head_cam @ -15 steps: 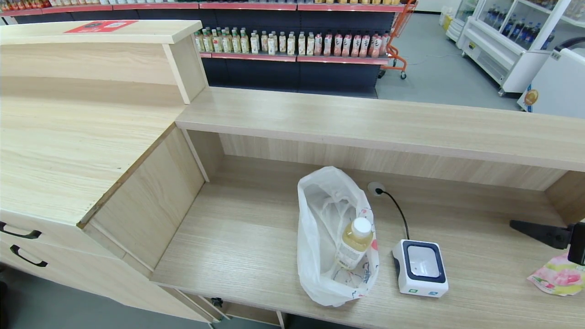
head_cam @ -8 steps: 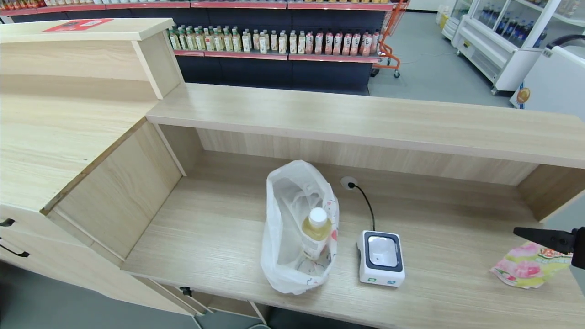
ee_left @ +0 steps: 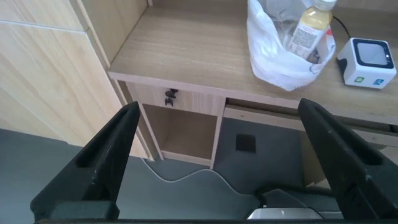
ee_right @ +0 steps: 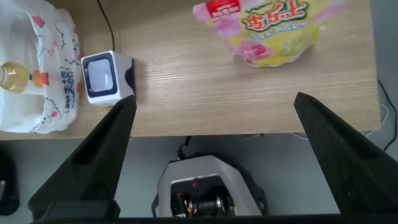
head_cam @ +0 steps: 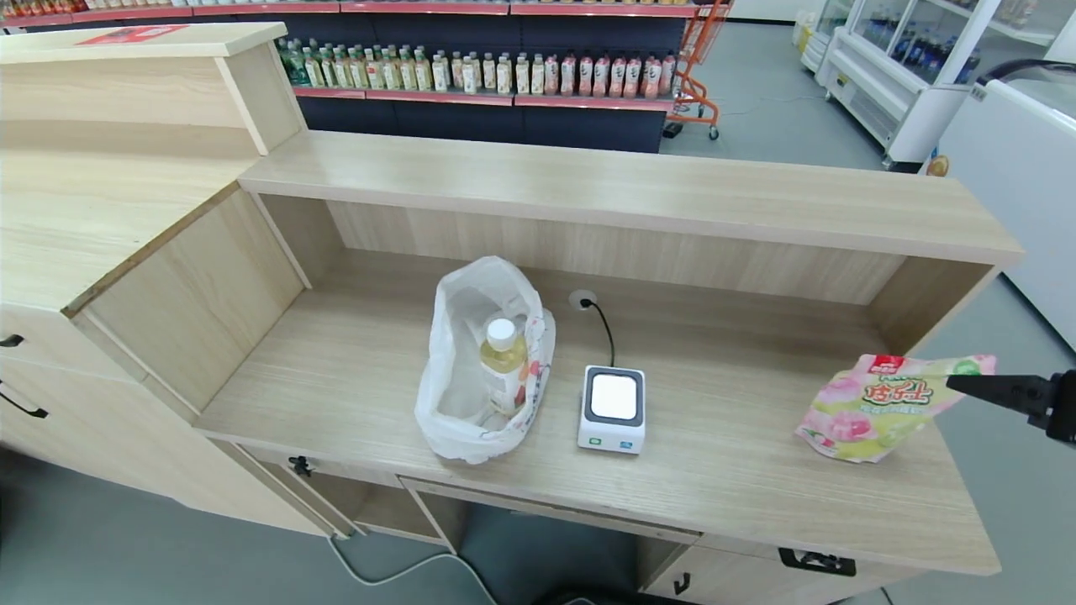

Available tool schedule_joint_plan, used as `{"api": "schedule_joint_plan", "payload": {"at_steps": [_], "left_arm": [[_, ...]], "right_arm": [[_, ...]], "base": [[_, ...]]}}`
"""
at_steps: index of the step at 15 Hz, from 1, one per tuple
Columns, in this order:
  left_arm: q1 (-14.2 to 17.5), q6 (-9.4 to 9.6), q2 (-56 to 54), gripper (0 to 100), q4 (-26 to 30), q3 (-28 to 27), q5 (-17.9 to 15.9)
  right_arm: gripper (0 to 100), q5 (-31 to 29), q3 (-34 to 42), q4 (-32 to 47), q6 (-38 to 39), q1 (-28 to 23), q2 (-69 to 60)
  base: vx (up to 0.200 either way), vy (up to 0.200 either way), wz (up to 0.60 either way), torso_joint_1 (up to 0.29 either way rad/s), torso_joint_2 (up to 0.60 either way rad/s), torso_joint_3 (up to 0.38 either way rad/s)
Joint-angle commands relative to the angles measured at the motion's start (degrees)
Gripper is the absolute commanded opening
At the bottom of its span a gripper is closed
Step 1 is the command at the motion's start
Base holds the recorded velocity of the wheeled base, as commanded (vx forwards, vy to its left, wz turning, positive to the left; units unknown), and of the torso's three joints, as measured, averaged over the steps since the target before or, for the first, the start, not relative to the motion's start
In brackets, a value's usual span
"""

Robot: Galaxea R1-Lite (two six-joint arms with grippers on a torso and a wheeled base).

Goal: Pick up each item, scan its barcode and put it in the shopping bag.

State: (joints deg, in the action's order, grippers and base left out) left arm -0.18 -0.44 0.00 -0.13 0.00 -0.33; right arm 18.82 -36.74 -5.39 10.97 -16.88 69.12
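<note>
My left end effector (ee_left: 219,109) and right end effector (ee_right: 211,102) gape empty: bottle (head_cam: 504,363) stands in shopping bag (head_cam: 454,424) at scanner's (head_cam: 613,409) nine o'clock; unscanned pouch (head_cam: 883,407) waits at three.

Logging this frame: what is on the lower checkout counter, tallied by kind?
shopping bag: 1
drink bottle, standing inside the bag: 1
barcode scanner: 1
snack pouch: 1
Total: 4
</note>
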Motion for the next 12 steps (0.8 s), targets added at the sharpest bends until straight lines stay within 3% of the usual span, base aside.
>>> {"api": "schedule_joint_plan", "payload": {"at_steps": [1, 9, 12], "left_arm": [[0.0, 0.0, 0.1, 100, 0.0, 0.0, -0.1], [0.0, 0.44, 0.0, 100, 0.0, 0.0, -0.2], [0.0, 0.35, 0.1, 100, 0.0, 0.0, -0.1]], "right_arm": [[100, -0.3, -2.3, -0.1, 0.1, -0.1, 3.1], [100, -2.4, -5.7, 0.1, 8.2, -1.9, 6.8], [100, -2.7, -5.7, 2.5, 13.1, -1.3, 6.6]], "base": [[0.0, 0.0, 0.0, 0.0, 0.0, 0.0], [0.2, -0.2, 0.0, 0.007, 0.0, 0.002], [0.0, 0.0, 0.0, 0.0, 0.0, 0.0]]}}
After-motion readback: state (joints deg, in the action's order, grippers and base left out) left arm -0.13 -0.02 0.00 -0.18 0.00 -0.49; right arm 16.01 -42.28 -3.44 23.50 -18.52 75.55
